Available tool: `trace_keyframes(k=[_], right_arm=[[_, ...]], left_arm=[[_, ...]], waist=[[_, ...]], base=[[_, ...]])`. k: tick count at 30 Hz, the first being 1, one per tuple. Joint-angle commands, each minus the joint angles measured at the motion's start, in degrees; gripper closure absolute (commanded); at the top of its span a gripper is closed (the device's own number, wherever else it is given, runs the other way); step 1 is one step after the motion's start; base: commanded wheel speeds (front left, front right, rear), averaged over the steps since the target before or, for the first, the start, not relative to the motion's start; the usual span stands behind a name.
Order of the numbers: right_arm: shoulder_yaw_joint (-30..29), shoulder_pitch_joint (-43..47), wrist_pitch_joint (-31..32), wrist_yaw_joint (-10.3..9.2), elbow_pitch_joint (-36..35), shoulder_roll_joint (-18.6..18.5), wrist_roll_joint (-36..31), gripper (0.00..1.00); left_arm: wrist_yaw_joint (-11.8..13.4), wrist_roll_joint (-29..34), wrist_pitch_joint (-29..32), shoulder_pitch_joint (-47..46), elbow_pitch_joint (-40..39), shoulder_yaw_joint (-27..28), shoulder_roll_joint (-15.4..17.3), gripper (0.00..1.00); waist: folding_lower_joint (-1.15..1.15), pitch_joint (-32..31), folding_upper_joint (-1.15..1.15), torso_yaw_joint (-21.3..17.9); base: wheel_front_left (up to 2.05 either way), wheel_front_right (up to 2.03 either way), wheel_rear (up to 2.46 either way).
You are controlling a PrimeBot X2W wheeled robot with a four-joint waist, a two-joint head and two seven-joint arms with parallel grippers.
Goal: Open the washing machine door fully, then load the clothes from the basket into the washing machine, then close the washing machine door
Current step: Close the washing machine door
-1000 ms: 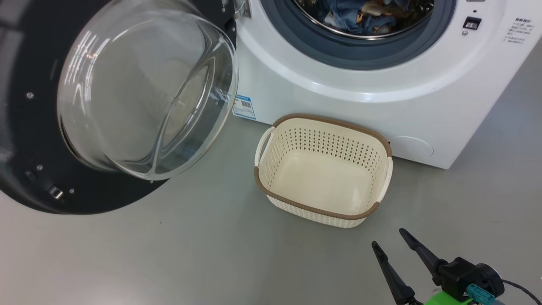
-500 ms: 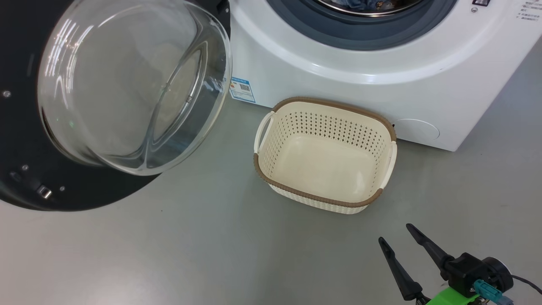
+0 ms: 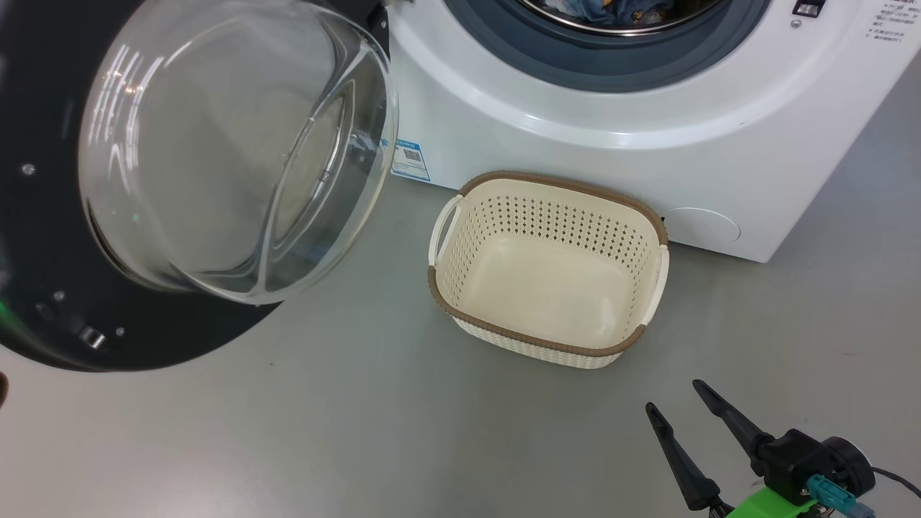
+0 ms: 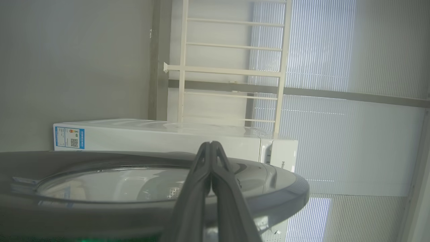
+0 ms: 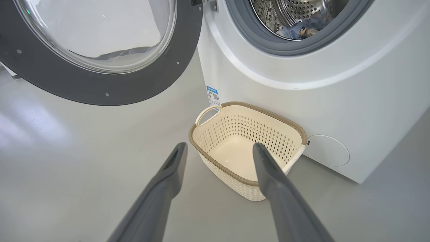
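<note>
1. The door (image 3: 201, 165) stands wide open at the machine's (image 3: 619, 137) left, its glass bulging towards the basket's side.
2. The clothes (image 3: 611, 8) lie in the drum.
3. The basket (image 3: 532, 338) sits mouth-up on the floor (image 3: 360, 432), close to the machine's front, with its long axis along that front.
4. The right gripper (image 3: 673, 395) has its fingers spread wide and holds nothing, pointing at the basket.
5. The left gripper (image 4: 211, 144) has its fingers pressed together on nothing, beside the door's rim. Whether it touches the rim cannot be told.
</note>
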Motion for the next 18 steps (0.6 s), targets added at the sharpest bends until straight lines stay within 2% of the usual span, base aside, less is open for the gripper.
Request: trace_keyframes(k=[1,7,11,18], right_arm=[[1.2,-0.6,-0.3,0.51,-1.1,-0.5,-0.5,0.0],[0.9,-0.4,-0.3,0.51,-1.1,0.2,-0.5,0.0],[1.0,-0.3,-0.3,0.51,-1.1,0.9,-0.5,0.0],[0.6,-0.3,-0.3,0.51,-1.4,2.3,-0.5,0.0]], left_arm=[[-0.3,-0.1,2.1,1.4,-2.0,0.0,2.0,1.0],[-0.3,0.2,8.9,5.4,-6.3,-2.3,-0.2,1.0],[-0.3,0.5,10.8,7.7,-9.6,-3.4,-1.9,1.0],[0.7,-0.9,14.8,13.1,-20.2,-4.6,-5.5,1.0]], waist=[[0.0,-0.2,0.0,0.1],[0.0,-0.8,0.0,0.3],[0.0,-1.3,0.0,0.2],[0.0,-2.0,0.0,-1.0]], base=[[0.0,0.0,0.0],[0.0,0.0,0.0],[0.0,0.0,0.0],[0.0,0.0,0.0]])
